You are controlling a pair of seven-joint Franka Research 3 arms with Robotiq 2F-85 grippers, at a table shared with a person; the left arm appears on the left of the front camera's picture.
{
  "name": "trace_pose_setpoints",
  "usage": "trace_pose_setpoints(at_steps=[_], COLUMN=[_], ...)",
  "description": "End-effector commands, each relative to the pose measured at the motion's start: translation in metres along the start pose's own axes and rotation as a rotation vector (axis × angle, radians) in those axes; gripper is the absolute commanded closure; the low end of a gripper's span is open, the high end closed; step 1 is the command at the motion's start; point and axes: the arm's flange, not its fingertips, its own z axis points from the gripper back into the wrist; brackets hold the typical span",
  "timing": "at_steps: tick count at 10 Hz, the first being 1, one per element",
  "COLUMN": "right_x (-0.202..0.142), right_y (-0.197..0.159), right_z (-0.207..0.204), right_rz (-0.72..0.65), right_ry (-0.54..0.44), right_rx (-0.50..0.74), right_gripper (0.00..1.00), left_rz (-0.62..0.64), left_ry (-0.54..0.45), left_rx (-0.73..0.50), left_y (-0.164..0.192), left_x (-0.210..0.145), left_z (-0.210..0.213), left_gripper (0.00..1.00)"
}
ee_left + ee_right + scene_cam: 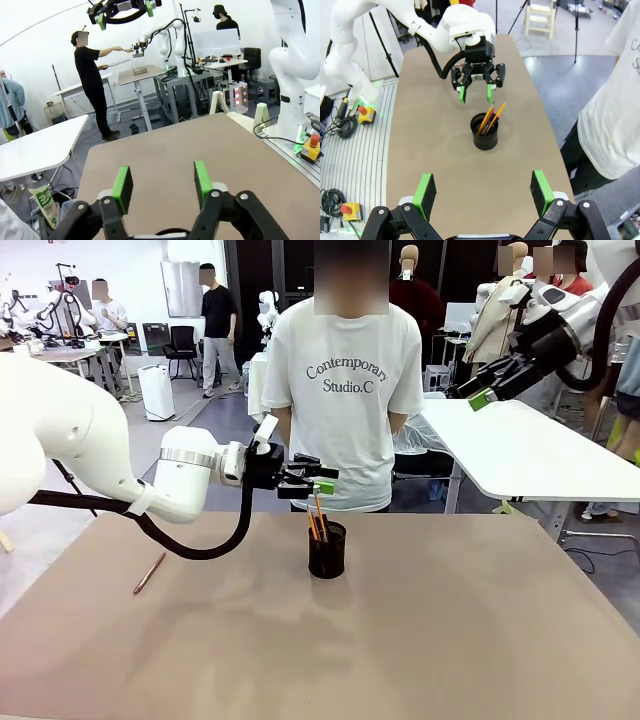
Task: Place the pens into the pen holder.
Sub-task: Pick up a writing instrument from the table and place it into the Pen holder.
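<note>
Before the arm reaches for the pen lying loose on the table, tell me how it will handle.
The brownish-pink pen looks slim and straight, so it is probably stiff and light. It lies flat on the smooth table, so a nudge would likely roll or slide it. Being thin and low, it may slip unless pinched squarely.

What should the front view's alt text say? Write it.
The left hand hovers just above the pen holder, which has pens standing in it; another pen lies on the table far to its left. A person in a white T-shirt stands behind the table.
</note>
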Motion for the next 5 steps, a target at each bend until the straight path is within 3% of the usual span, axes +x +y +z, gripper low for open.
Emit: trace_pose_setpoints(at_steps=[1, 4, 5], right_x=[0.0013, 0.0013, 0.0013], right_y=[0.0003, 0.0003, 0.0003], right_z=[0.0012, 0.0012, 0.0012], right_rz=[0.003, 0.003, 0.003], right_ry=[0.001, 0.001, 0.001], right_rx=[0.002, 0.002, 0.002], right_gripper=[0.0, 0.0, 0.0], left_rz=[-0.021, -0.019, -0.022], left_ry=[-0.022, 0.0, 0.11], left_rx=[-0.01, -0.008, 0.013], left_y=[0.0002, -0.0088, 0.0009], left_x=[0.0066, 0.0127, 0.0101], left_z=[0.0076, 0.0057, 0.0072], left_gripper=[0.0, 0.0, 0.0])
